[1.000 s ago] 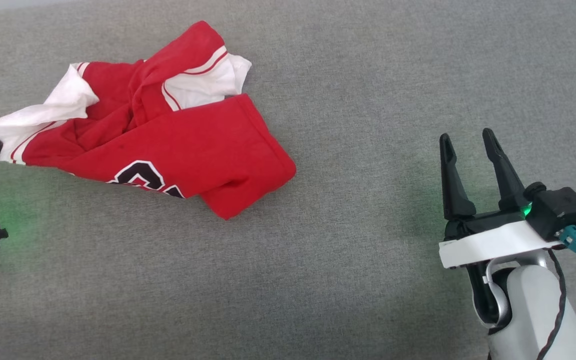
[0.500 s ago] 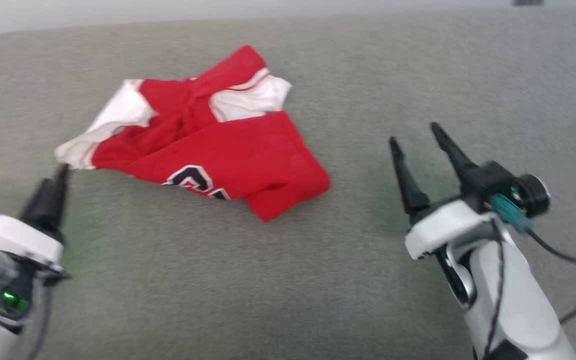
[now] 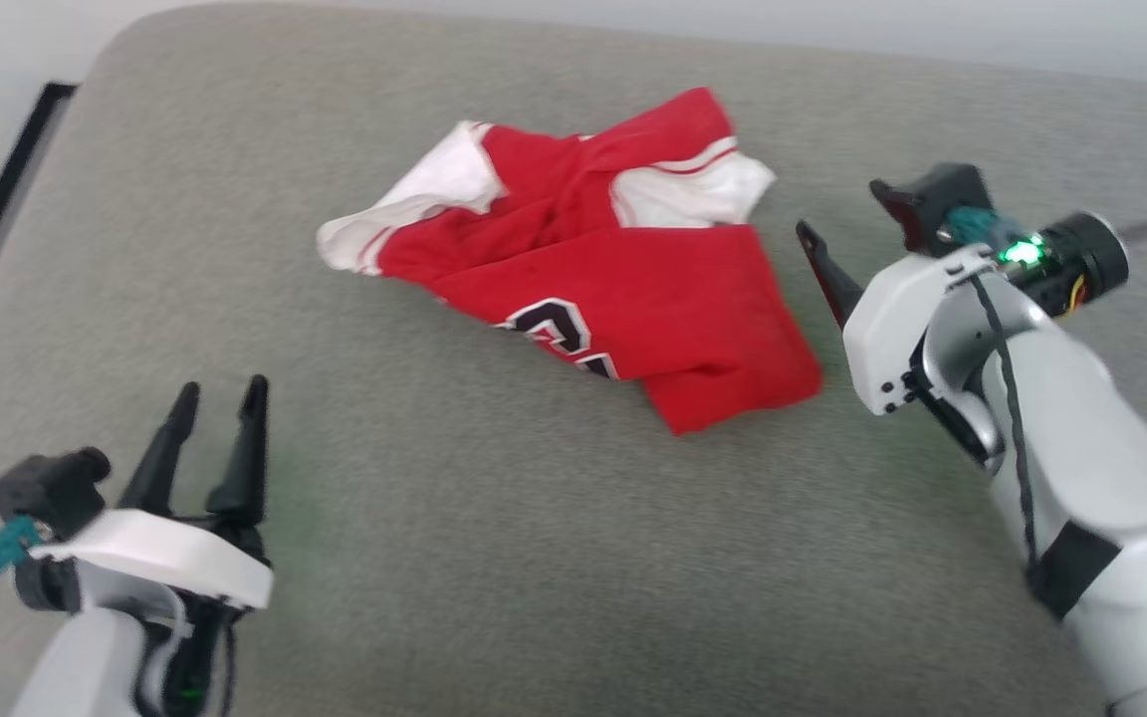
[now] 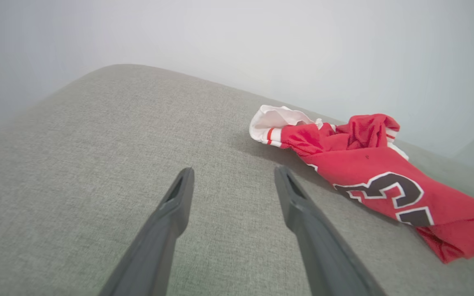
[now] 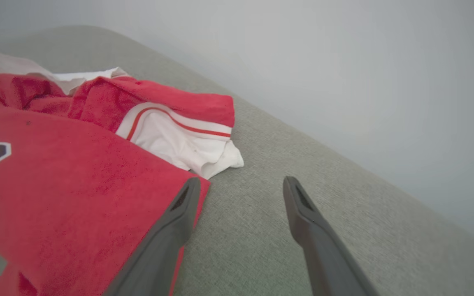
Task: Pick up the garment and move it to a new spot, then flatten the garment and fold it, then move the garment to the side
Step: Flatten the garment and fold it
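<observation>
Now, on the left, the left gripper (image 3: pixel 223 386) sits low, fingers spread and empty, well apart from the shirt (image 3: pixel 613 289). The shirt lies crumpled on the cushion (image 3: pixel 494 558), its long axis slanting from the white sleeve at far left to the red hem at near right. The right gripper (image 3: pixel 844 209) is nearer, spread and empty, fingers pointing along the hem edge just beside it, so it looks the likelier grabber.

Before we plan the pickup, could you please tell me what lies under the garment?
The garment lies crumpled on the grey fabric surface. Only that surface meets its visible edges; anything beneath its folds is covered and cannot be seen.
</observation>
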Available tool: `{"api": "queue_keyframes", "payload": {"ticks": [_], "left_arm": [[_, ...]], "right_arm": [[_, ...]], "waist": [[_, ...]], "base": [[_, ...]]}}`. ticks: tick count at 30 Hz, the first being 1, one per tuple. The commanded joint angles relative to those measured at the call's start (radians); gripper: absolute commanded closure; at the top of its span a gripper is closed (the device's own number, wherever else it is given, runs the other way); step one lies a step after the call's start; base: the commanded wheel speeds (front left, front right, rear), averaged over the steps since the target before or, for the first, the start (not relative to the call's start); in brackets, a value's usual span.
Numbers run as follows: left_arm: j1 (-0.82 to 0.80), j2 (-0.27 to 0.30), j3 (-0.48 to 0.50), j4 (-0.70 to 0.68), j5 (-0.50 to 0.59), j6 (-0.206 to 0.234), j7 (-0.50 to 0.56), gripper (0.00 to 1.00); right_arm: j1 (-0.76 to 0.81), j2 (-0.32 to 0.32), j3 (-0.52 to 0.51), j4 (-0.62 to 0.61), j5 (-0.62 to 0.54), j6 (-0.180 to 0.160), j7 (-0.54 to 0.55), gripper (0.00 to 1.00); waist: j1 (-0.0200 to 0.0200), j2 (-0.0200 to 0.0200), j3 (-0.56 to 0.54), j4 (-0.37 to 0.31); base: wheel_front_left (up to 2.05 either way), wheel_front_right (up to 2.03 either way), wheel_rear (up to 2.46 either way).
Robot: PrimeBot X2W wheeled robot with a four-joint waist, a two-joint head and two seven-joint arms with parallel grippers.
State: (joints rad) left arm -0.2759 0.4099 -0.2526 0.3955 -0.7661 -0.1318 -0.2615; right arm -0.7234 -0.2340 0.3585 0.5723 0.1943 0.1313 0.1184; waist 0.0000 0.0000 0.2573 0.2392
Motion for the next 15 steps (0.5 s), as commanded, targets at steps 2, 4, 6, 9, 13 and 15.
{"api": "queue_keyframes", "payload": {"ticks": [2,4,6,9,13,15], "left_arm": [[0.034,-0.041,0.047,-0.051,0.094,0.002,-0.005,0.00],[0.058,-0.080,0.083,-0.096,0.166,0.002,-0.005,0.00],[0.078,-0.112,0.105,-0.140,0.230,0.002,-0.005,0.00],[0.103,-0.149,0.126,-0.189,0.306,0.002,-0.005,0.00],[0.117,-0.191,0.131,-0.234,0.361,0.002,-0.005,0.00],[0.119,-0.216,0.128,-0.244,0.360,0.002,-0.005,0.00]], "right_arm": [[-0.058,-0.036,0.070,0.033,0.041,-0.001,0.059,0.00],[-0.105,-0.062,0.119,0.058,0.089,-0.001,0.114,0.00],[-0.149,-0.083,0.162,0.078,0.137,-0.001,0.166,0.00],[-0.212,-0.115,0.221,0.102,0.211,-0.001,0.247,0.00],[-0.281,-0.150,0.312,0.123,0.288,-0.001,0.366,0.00],[-0.313,-0.168,0.357,0.126,0.322,-0.001,0.417,0.00]], "waist": [[0.0000,0.0000,0.021,0.049],[0.0000,0.0000,0.034,0.068],[0.0000,0.0000,0.046,0.086],[0.0000,0.0000,0.068,0.115],[0.0000,0.0000,0.097,0.145],[0.0000,0.0000,0.110,0.159]], "base": [[0.00,0.00,0.00],[0.00,0.00,0.00],[0.00,0.00,0.00],[0.00,0.00,0.00],[0.00,0.00,0.00],[0.00,0.00,0.00]]}}
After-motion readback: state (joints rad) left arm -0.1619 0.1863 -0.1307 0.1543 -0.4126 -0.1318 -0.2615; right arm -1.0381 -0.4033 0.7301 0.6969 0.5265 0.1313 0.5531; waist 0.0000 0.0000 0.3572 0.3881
